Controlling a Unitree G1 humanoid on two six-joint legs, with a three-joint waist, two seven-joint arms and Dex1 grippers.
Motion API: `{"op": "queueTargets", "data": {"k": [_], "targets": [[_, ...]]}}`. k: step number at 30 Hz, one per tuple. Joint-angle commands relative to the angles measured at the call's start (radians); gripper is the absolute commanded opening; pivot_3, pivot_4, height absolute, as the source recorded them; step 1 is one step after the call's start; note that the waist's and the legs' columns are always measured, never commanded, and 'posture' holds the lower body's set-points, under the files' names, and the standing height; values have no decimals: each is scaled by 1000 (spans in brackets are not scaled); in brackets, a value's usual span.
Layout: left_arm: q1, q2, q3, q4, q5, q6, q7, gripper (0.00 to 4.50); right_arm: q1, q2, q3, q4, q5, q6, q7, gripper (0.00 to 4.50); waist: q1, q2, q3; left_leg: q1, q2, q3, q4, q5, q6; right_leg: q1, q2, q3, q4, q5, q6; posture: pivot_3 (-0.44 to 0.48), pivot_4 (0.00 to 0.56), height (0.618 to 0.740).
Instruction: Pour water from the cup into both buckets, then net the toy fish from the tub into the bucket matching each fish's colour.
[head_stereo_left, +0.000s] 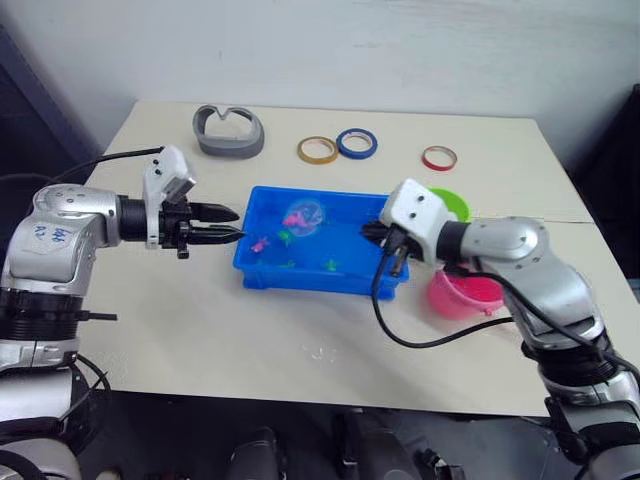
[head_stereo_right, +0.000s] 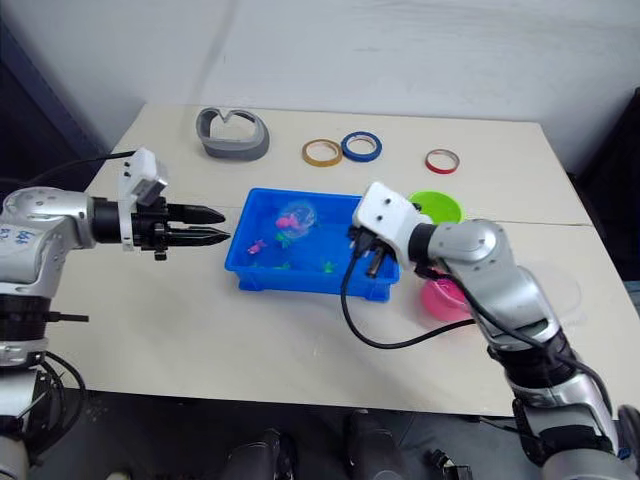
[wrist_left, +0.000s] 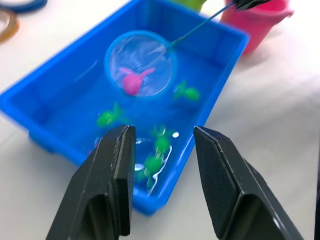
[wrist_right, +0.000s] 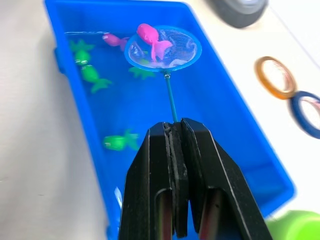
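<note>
The blue tub (head_stereo_left: 262, 262) sits mid-table with water and several green toy fish (wrist_right: 92, 75) in it. The net (wrist_right: 176, 47), a light blue hoop on a thin handle, hangs over the tub's far half with a pink fish (wrist_right: 150, 37) in it. My right gripper (wrist_right: 175, 128) is shut on the net's handle above the tub's right end. My left gripper (head_stereo_left: 228, 222) is open with nothing between its fingers, just left of the tub. The green bucket (head_stereo_left: 450, 204) and the pink bucket (head_stereo_left: 462, 295) stand right of the tub, partly behind my right arm. The cup is hidden.
Three tape rings lie at the back: orange (head_stereo_left: 318, 150), blue (head_stereo_left: 356, 143) and red (head_stereo_left: 438, 157). A grey curved holder (head_stereo_left: 228, 132) sits at the back left. A black cable (head_stereo_left: 400, 330) loops from my right wrist over the table in front of the tub.
</note>
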Motion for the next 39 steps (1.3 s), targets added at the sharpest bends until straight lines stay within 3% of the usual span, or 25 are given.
{"op": "queueTargets", "data": {"k": [1, 6, 13, 20, 28, 33, 39], "targets": [[-71, -41, -37, 37, 3, -45, -48, 2115, 21, -73, -108, -85, 45, 16, 25, 0, 2, 0, 0, 0, 0, 0, 0, 0, 0, 0, 0, 0, 0, 0, 0, 0, 150, 738], [-187, -160, -108, 174, 39, -147, -99, 2115, 117, -238, -323, -236, 145, 133, 94, 0, 1, 1, 1, 0, 1, 0, 0, 0, 0, 0, 1, 0, 0, 0, 0, 0, 150, 738], [-284, -259, -143, 337, 80, -260, -158, 2115, 301, -368, -562, -349, 198, 241, 111, 0, -1, 2, 1, 0, 0, 0, 0, 0, 0, 0, 1, 1, 0, 0, 0, 0, 150, 738], [-367, -354, -151, 480, 109, -358, -203, 2115, 549, -430, -844, -426, 171, 310, 144, 0, 5, 2, 1, 0, 0, 0, 0, 0, 0, 0, 1, 1, -1, 0, 0, 0, 150, 738], [-419, -408, -144, 603, 142, -435, -231, 2115, 832, -418, -1156, -474, 121, 297, 248, 0, 8, 2, 1, 1, 0, 0, -1, 0, -1, 1, 2, 2, 0, 0, 1, 0, 150, 738], [-438, -423, -139, 650, 153, -463, -237, 2115, 970, -395, -1209, -512, 73, 216, 270, 0, 8, 2, 1, 1, 0, 0, -1, 0, -1, 1, 2, 2, -1, 0, 1, 0, 150, 738], [-456, -427, -132, 690, 166, -485, -242, 2115, 1076, -395, -1131, -547, -57, 25, 214, 0, 7, 2, 1, 1, 0, 0, -1, 0, -1, 1, 2, 2, -1, 0, 1, 0, 150, 738]]}}
